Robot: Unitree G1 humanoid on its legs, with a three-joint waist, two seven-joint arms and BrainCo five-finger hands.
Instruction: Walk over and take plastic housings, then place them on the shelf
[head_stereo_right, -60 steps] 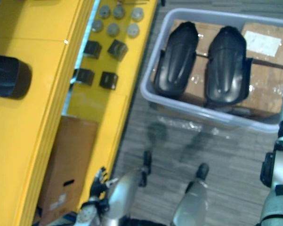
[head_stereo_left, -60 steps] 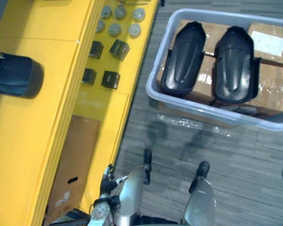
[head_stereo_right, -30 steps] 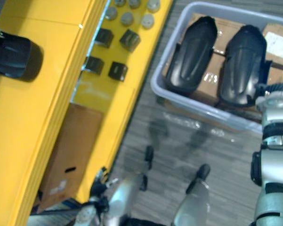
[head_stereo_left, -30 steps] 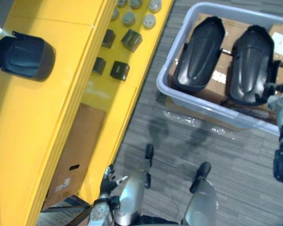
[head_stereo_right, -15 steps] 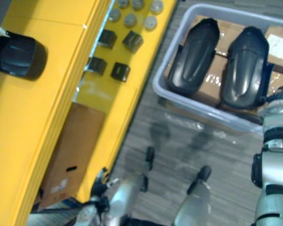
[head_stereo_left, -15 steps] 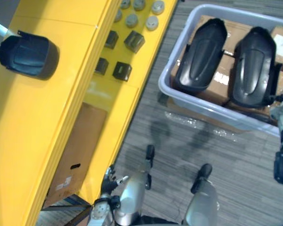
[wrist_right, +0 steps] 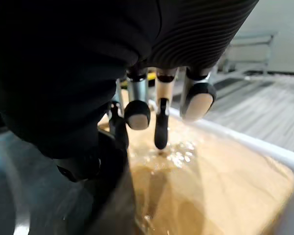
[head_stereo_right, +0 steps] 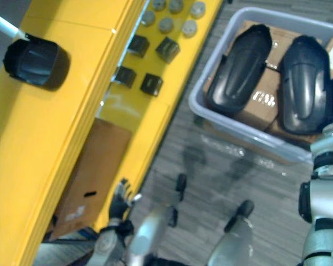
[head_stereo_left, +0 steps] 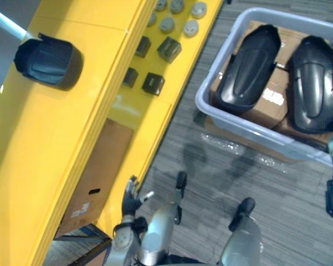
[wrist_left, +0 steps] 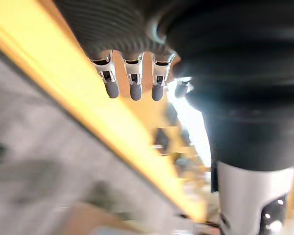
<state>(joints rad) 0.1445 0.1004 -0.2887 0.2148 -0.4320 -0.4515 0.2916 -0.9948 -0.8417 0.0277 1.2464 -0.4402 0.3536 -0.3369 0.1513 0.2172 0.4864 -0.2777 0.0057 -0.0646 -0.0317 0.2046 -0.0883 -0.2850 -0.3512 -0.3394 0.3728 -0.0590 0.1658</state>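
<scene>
Two black plastic housings lie side by side in a grey bin on the floor at the right. A third housing rests on top of the yellow shelf. My right arm reaches to the bin's near right corner. In the right wrist view my right hand has its fingers spread and pointing down beside the right housing, thumb against it, above cardboard. My left hand hangs open beside the shelf's front, fingers straight.
Small black boxes and grey round caps sit on the shelf's lower level. A brown carton stands under it. Cardboard boxes line the bin under the housings. Grey carpet lies between shelf and bin.
The whole picture has shifted, so the camera moved. My right arm has come in from the right edge to the bin's near right corner by the right housing.
</scene>
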